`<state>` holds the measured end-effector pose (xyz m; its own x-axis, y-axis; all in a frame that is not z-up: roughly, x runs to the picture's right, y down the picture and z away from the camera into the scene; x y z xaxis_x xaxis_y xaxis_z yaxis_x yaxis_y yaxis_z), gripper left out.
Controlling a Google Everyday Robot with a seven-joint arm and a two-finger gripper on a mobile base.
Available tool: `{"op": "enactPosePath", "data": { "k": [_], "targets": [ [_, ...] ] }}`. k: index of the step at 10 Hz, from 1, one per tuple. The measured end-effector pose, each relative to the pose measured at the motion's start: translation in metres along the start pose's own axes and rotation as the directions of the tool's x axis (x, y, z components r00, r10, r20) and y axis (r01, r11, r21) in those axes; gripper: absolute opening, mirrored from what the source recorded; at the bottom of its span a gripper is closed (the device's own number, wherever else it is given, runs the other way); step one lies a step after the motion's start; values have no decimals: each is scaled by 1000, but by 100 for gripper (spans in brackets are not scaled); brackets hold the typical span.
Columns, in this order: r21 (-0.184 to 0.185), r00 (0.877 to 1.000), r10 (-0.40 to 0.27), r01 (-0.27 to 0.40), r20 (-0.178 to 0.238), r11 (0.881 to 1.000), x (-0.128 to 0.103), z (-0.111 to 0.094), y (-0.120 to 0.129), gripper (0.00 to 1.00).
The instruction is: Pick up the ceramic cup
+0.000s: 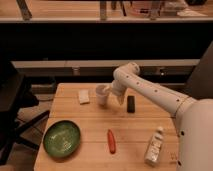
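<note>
The ceramic cup (pixel 102 94) is small and white and stands upright on the wooden table (pixel 90 125), just right of the flat white sponge (pixel 83 96). My gripper (pixel 112 94) is at the cup's right side, right up against it, at the end of the white arm (pixel 150 92) that reaches in from the right. The gripper hides the cup's right edge.
A black block (pixel 130 104) lies right of the gripper. A red oblong object (pixel 111 140) lies in the middle front. A green bowl (pixel 61 138) sits front left. A clear plastic bottle (pixel 154 146) lies front right. A dark chair (pixel 12 107) stands left of the table.
</note>
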<state>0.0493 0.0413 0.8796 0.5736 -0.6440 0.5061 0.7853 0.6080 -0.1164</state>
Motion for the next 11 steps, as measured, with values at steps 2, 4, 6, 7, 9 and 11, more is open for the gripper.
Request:
{"op": "enactPosePath", "data": {
  "k": [2,4,6,7,9,11],
  "targets": [
    [-5,1000,-5,5,0,1000,1,2,1,80],
    [-9,1000,-10,10,0,1000,1,4,1,80],
    [-11,1000,-13,13,0,1000,2,5,1,80],
    [-12,1000,-15,15,0,1000,2,6,1,80],
    [-18,1000,-19,19,1,1000,3,7,2,80],
    [-21,1000,-25,25,1,999,2,8,1,80]
  ]
}}
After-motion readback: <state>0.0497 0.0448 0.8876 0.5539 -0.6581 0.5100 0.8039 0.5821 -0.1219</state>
